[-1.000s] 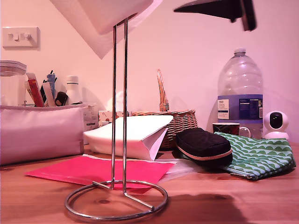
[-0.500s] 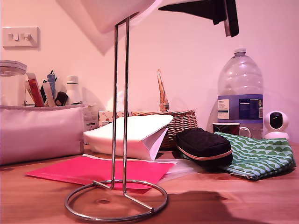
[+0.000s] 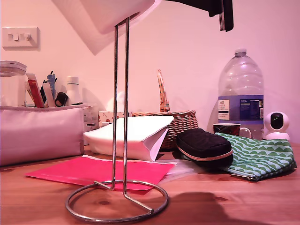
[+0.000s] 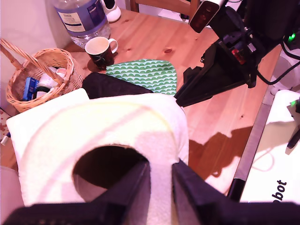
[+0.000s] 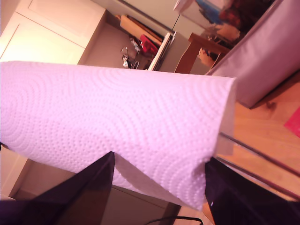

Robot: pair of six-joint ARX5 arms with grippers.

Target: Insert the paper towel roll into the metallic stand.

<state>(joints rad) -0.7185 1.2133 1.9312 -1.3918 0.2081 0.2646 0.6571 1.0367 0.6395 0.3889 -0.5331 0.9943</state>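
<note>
Paper towel roll (image 3: 112, 16), a thick white cylinder of swirl-embossed paper, hangs at the top of the exterior view, right over the tip of the shiny chrome wire stand (image 3: 120, 140), whose tall narrow loop rises from a round ring base on the wooden table (image 3: 262, 201). My first gripper (image 4: 161, 180) pinches the roll's wall, one finger inside the hollow core, which leaves the hole free for the loop. My second gripper (image 5: 159, 183) has its jaws spread wide against the roll's outer side, probably to steady it. The loop's tip seems to meet the roll's underside; how deep it sits I cannot tell.
</note>
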